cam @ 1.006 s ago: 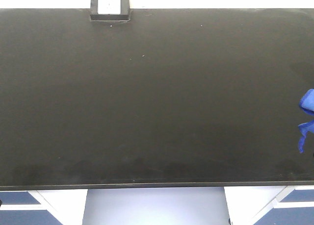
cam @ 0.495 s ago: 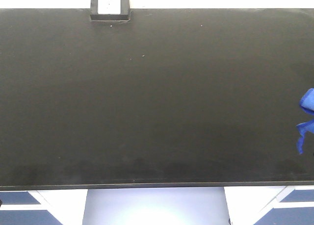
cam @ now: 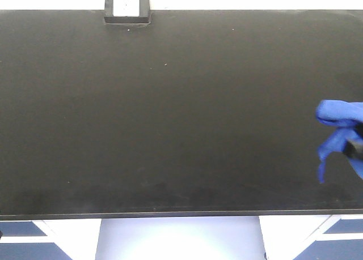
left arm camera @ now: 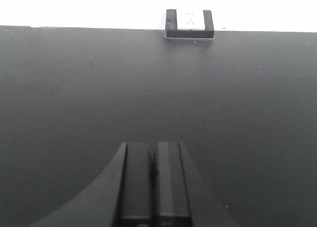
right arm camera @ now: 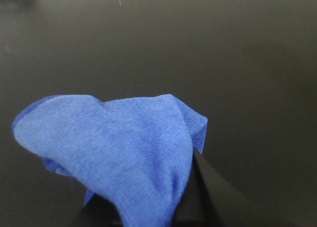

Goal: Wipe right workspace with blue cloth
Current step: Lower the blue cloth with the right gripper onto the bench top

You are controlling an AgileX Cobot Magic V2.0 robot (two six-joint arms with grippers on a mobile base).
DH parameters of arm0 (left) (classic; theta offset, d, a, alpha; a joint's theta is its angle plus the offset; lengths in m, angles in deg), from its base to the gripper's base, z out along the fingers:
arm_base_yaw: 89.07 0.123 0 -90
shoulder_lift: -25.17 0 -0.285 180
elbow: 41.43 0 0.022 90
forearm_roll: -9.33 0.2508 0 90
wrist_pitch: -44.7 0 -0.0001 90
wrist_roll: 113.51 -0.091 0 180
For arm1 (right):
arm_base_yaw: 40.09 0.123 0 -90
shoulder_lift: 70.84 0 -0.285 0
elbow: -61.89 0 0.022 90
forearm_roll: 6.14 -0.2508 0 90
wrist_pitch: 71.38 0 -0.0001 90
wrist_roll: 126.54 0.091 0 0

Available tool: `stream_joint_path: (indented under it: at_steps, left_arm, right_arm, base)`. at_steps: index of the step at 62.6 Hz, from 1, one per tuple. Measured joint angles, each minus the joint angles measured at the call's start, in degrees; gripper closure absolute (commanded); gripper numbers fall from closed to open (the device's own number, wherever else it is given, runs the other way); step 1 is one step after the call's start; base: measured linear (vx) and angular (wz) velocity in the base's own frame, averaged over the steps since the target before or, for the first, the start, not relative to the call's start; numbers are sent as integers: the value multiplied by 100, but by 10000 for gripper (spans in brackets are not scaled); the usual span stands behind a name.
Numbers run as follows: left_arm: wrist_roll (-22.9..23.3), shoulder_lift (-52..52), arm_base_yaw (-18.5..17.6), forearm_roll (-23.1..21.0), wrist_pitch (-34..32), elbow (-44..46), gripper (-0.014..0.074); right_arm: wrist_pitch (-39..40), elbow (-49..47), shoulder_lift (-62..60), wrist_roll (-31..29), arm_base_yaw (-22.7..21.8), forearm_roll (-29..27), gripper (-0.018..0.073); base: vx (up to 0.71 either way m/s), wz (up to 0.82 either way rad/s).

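The blue cloth (cam: 336, 130) hangs bunched over the right workspace (cam: 170, 113), a wide matte black benchtop, near its right edge; a thin strip trails down from it. My right gripper (cam: 354, 148) shows only as a dark piece behind the cloth. In the right wrist view the blue cloth (right arm camera: 119, 148) drapes over my right gripper (right arm camera: 153, 212), which is shut on it. My left gripper (left arm camera: 154, 148) is shut with nothing in it, well above the black benchtop (left arm camera: 74, 88); it does not appear in the front view.
A small black box with a white face (cam: 127, 8) stands at the bench's back edge, also in the left wrist view as the black box (left arm camera: 189, 24). White and blue cabinet fronts (cam: 22, 234) lie below the front edge (cam: 181, 213).
The blue cloth has moved left from the right border further over the bench, and a dark part of the right gripper now shows behind it. The left gripper's earlier state is not shown.
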Motion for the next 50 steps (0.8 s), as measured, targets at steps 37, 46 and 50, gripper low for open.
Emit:
stream_joint_path:
  at_steps: [37,46,50]
  left_arm:
    - [0,0,0,0,0,0,602]
    - [0,0,0,0,0,0,602]
    - [0,0,0,0,0,0,602]
  right_arm:
    - [1285,-601,3876,-802,7,-48,557]
    - [1425,-750,4346,-830,335,-129,557]
    - [1535,-907,4511,-874,762,-135,557]
  base:
    - [0,0]
    - [0,0]
    - [0,0]
